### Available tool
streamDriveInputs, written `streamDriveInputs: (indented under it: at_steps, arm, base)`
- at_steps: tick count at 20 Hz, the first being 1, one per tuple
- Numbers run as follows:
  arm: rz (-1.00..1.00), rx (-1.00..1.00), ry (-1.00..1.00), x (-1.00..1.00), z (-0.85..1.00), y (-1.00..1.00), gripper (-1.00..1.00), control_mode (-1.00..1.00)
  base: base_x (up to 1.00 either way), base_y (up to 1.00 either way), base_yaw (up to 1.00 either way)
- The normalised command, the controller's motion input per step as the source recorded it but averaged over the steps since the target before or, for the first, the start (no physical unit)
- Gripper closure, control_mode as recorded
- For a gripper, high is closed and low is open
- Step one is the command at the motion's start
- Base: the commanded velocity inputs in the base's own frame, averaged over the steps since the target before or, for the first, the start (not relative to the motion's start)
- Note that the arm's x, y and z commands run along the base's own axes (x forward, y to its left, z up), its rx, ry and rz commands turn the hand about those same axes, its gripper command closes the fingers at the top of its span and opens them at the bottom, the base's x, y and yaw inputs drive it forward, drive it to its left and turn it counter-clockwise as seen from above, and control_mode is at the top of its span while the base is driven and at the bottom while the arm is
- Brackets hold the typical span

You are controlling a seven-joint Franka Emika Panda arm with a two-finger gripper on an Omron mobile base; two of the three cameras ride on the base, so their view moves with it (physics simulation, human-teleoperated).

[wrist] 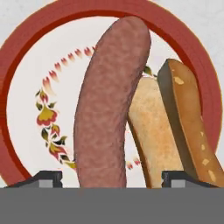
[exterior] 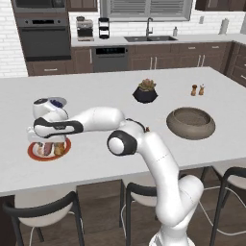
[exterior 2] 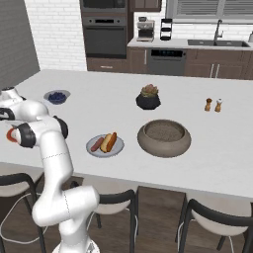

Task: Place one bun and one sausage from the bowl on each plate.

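Gripper (wrist: 112, 177) hangs over the red-rimmed plate (wrist: 26, 52), jaws spread wide, a sausage (wrist: 109, 100) lying between the fingertips with gaps on both sides; a bun (wrist: 168, 127) lies just beside it. No readable writing anywhere. Right base view shows the grey plate (exterior 2: 105, 147) carrying another sausage and bun beside the bowl (exterior 2: 164, 138).

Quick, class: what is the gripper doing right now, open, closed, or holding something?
Gripper: open, jaws standing apart either side of the sausage above the red-rimmed plate, beside the bun.
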Motion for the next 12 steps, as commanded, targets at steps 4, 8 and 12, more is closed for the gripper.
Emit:
streamDriveInputs:
  at_steps: [4, 8, 12]
  arm:
    - [0.00, 0.00, -0.02, -0.04, 0.21, -0.08, -1.00, -1.00]
    - [0.00, 0.00, -0.04, -0.46, 0.30, -0.52, -1.00, -1.00]
    - [0.00, 0.01, -0.04, -0.53, 0.23, -0.92, -1.00, -1.00]
  base:
    - [0.00, 0.00, 0.00]
    - [0.00, 0.00, 0.00]
    - [0.00, 0.00, 0.00]
